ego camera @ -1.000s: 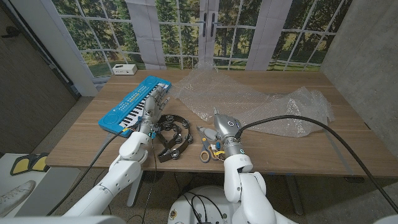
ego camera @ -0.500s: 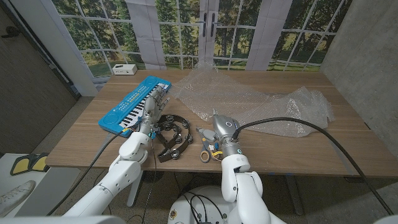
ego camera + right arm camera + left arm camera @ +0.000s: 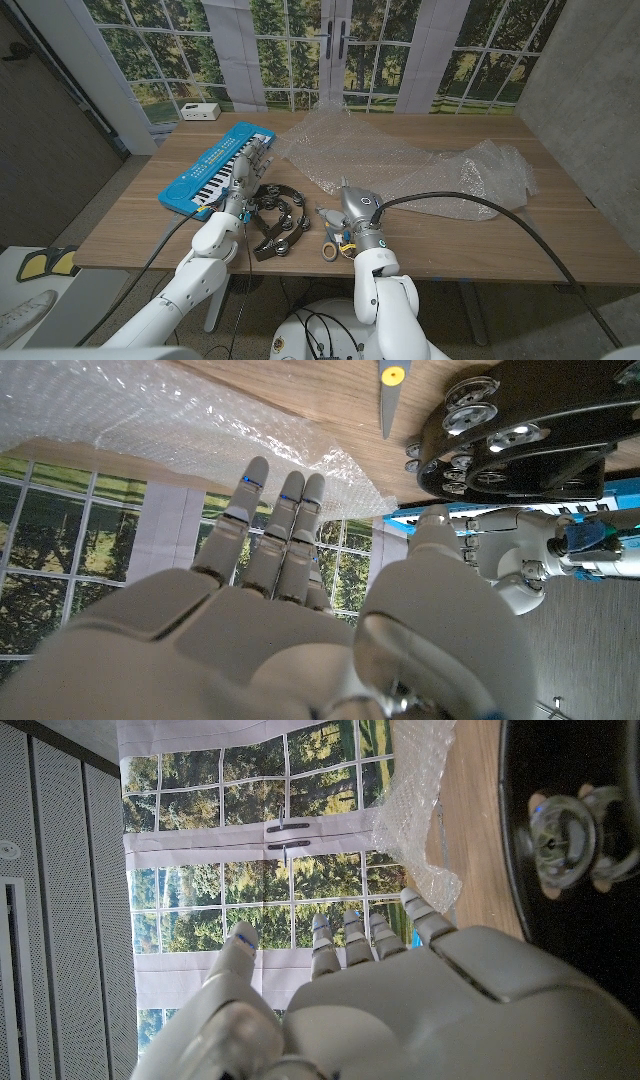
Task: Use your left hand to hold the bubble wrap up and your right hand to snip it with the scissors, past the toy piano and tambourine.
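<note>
I am at the start: my right hand (image 3: 352, 212), fingers apart and holding nothing, must take the grey-handled scissors (image 3: 331, 240) on the wooden counter (image 3: 480, 245), while my empty open left hand (image 3: 248, 168) waits near the crinkled clear bubble wrap (image 3: 400, 160).

Right hand (image 3: 349, 207) slid slightly toward left of frame, edging over scissors (image 3: 331, 238) at lower centre and covering more of handles. Fingers stayed spread, empty. Right forearm swung leftward with it.

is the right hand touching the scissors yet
Apart. In the right wrist view the right hand has its fingers extended in the air, and the scissors lie beyond them on the table.
</note>
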Available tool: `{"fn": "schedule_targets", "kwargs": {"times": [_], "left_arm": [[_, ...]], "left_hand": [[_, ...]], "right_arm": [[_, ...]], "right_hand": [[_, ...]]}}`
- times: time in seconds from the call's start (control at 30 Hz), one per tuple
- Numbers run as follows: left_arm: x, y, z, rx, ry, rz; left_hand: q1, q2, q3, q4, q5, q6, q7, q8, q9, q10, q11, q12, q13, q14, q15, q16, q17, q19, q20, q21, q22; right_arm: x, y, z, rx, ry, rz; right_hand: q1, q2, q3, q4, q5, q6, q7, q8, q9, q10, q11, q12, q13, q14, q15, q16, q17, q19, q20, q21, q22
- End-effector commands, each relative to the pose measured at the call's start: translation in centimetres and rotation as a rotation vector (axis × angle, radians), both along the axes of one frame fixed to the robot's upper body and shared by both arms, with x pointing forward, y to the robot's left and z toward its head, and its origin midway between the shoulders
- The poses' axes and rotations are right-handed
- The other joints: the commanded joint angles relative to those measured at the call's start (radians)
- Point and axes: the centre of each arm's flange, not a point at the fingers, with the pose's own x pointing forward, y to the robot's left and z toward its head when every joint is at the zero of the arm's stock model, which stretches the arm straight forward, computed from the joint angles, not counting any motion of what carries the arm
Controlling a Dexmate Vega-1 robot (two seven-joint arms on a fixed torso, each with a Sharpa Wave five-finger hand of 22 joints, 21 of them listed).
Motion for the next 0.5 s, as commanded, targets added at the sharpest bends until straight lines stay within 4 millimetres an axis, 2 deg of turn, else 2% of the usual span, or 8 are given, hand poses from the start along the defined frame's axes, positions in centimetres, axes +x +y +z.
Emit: {"fn": "schedule_targets", "kwargs": {"times": [0.03, 0.17, 0.47, 0.5], "left_arm": [[0.05, -0.08, 0.02, -0.007, -0.005, 0.002], [-0.05, -0.07, -0.04, -0.011, -0.003, 0.000], [-0.16, -0.20, -0.19, -0.020, -0.003, -0.008], [-0.17, -0.19, -0.20, -0.014, -0.003, -0.002]], "left_hand": [[0.004, -0.004, -0.003, -0.001, 0.006, -0.001, 0.000, -0.002, 0.004, -0.001, -0.004, -0.004, 0.001, -0.008, -0.003, 0.000, 0.003, -0.005, -0.001, -0.001, 0.003], [0.004, -0.004, -0.003, -0.001, 0.006, -0.002, 0.001, -0.002, 0.004, -0.002, -0.003, -0.004, 0.001, -0.009, -0.004, 0.000, 0.003, -0.005, -0.002, -0.001, 0.003], [0.004, -0.003, -0.003, -0.001, 0.006, -0.002, 0.001, -0.002, 0.004, -0.002, 0.001, -0.005, 0.001, -0.009, -0.004, 0.000, 0.003, -0.005, -0.001, -0.001, 0.003], [0.004, -0.003, -0.003, -0.001, 0.006, -0.003, 0.001, -0.002, 0.004, -0.001, -0.005, -0.004, 0.001, -0.009, -0.004, 0.000, 0.003, -0.005, -0.002, -0.001, 0.003]], "right_arm": [[0.40, 0.22, -0.26, -0.023, 0.016, -0.016], [0.58, 0.32, -0.23, -0.034, 0.030, -0.022], [0.73, 0.56, -0.26, -0.050, 0.040, -0.036], [0.75, 0.58, -0.23, -0.053, 0.049, -0.036]], "right_hand": [[-0.006, 0.001, 0.001, 0.004, 0.002, 0.004, 0.041, -0.001, 0.003, -0.006, 0.003, -0.007, 0.003, -0.004, 0.004, -0.002, 0.004, 0.004, 0.007, -0.003, 0.004], [-0.007, 0.003, 0.001, 0.005, 0.002, 0.004, 0.042, -0.002, 0.003, -0.006, 0.005, -0.008, 0.003, -0.003, 0.003, -0.002, 0.004, 0.003, 0.008, -0.004, 0.004], [-0.009, 0.003, 0.002, 0.006, 0.002, 0.012, 0.066, -0.001, 0.003, 0.004, 0.005, -0.007, 0.003, 0.003, 0.008, -0.002, 0.004, 0.004, 0.008, -0.006, 0.004], [-0.007, 0.003, 0.002, 0.005, 0.002, 0.012, 0.067, -0.001, 0.003, 0.004, 0.005, -0.008, 0.003, 0.003, 0.007, -0.002, 0.004, 0.004, 0.008, -0.006, 0.004]]}}
